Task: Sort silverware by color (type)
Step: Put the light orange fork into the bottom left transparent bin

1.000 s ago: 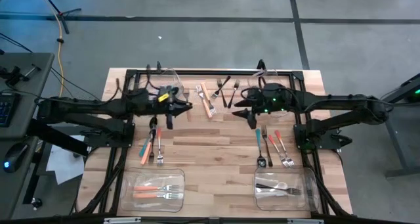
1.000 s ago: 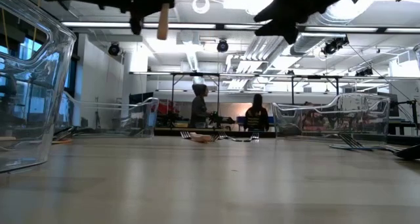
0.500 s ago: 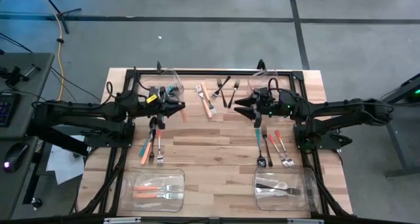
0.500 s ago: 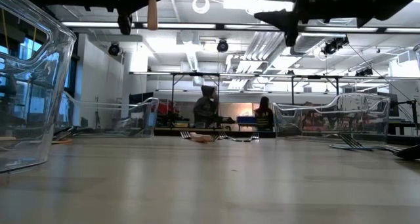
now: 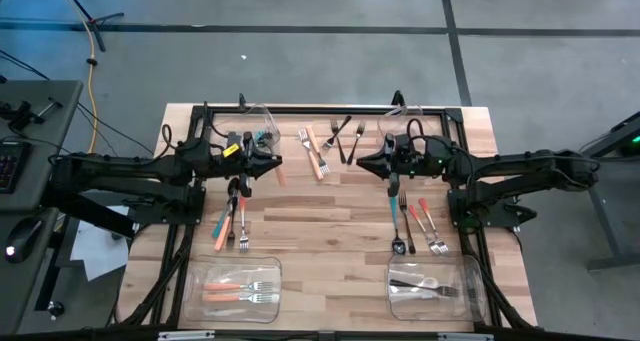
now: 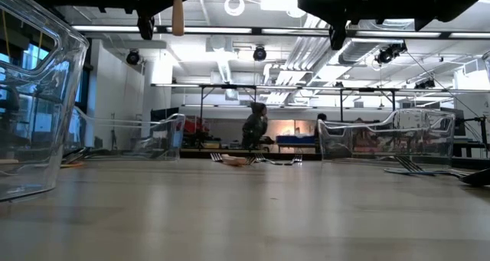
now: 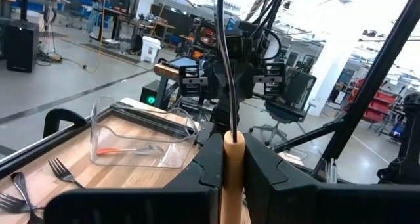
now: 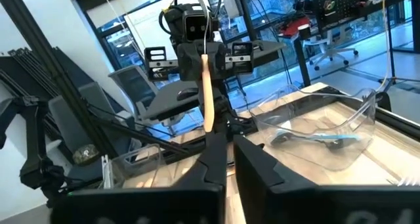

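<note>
A slender orange-handled utensil (image 7: 233, 178) is pinched upright in the left gripper (image 5: 268, 163) above the pale wooden plank table (image 5: 320, 231), while the right gripper (image 5: 368, 164), its fingers pressed together and empty, is held nearby over the far middle, amid scattered forks (image 5: 345, 136) and clear plastic bins (image 5: 238, 286).

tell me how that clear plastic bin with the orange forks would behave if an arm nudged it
The clear plastic bin looks thin-walled, holding only a few orange-handled forks, so probably light and likely to slide on the smooth wooden table. Low and wide, it seems unlikely to tip.
</note>
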